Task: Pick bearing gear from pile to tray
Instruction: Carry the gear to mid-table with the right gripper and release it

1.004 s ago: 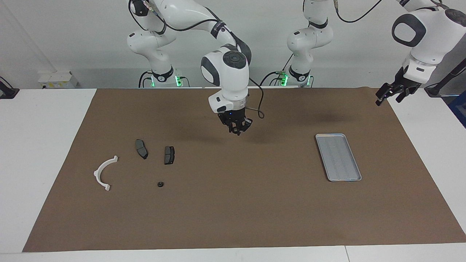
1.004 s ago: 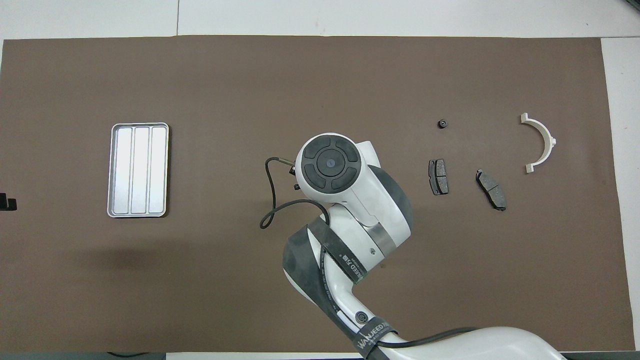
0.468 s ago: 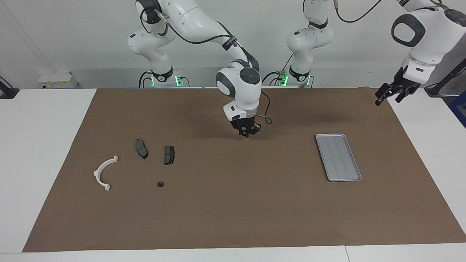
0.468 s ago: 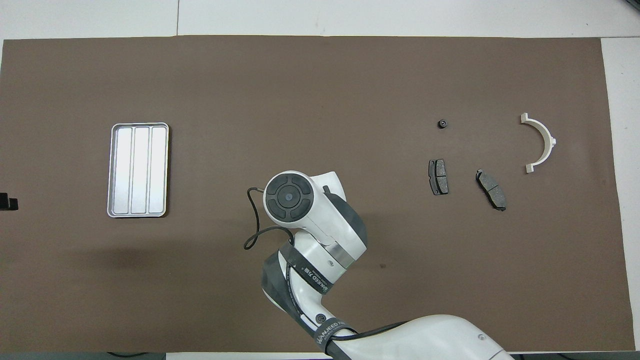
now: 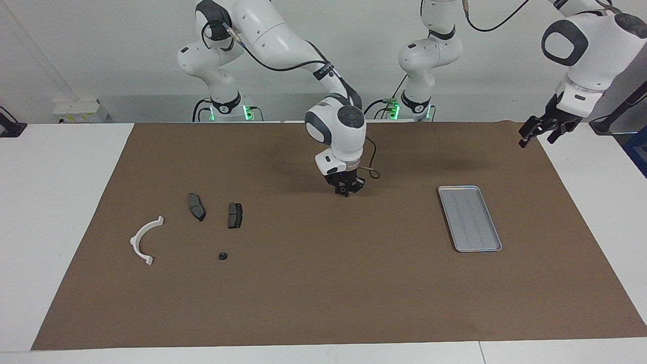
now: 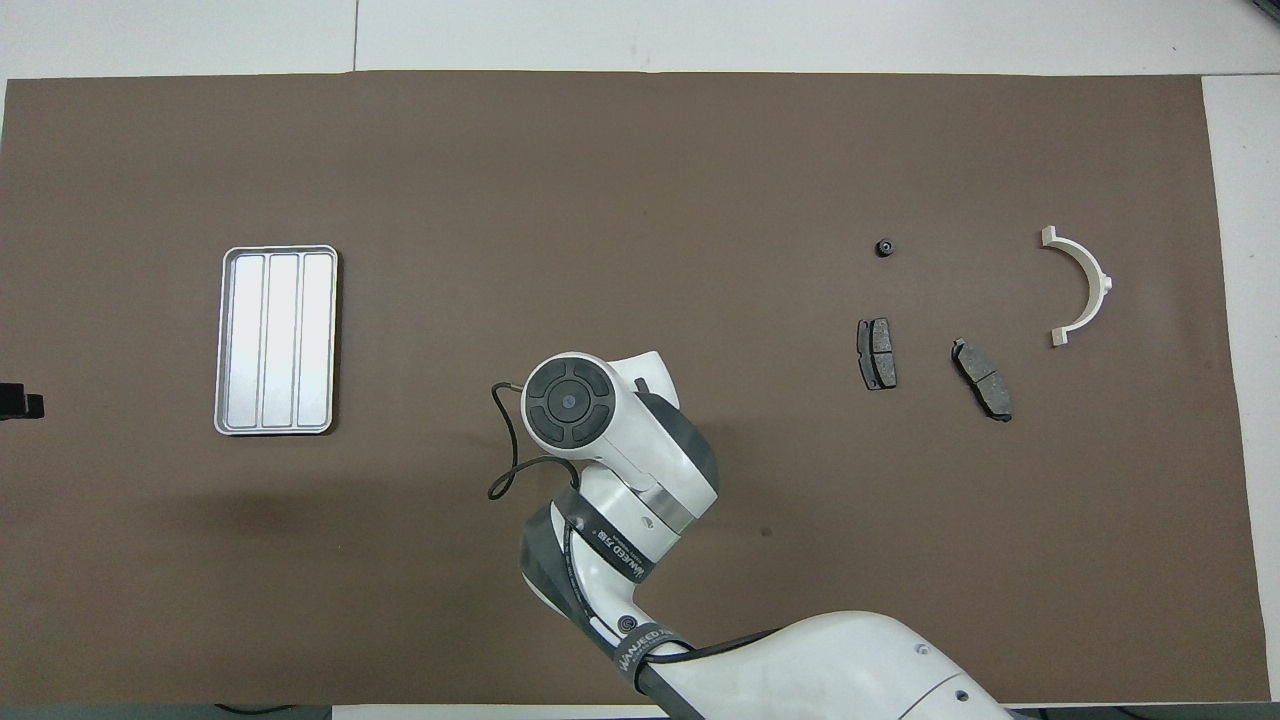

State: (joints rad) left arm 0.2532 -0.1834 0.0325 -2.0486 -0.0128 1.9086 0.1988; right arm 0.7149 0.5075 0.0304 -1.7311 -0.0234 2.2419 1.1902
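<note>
Wrist hiding right fingers, grasp unclear

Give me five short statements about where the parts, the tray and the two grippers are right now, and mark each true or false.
1. The tray has nothing in it. True.
2. The right gripper is over the tray. False: it is low over bare mat near the table's middle.
3. The small black round piece lies farther from the robots than the two dark plates. True.
4. The white curved bracket lies in the tray. False: it lies on the mat at the right arm's end.
5. The left gripper is touching the tray. False: it waits open in the air at the mat's corner.
</note>
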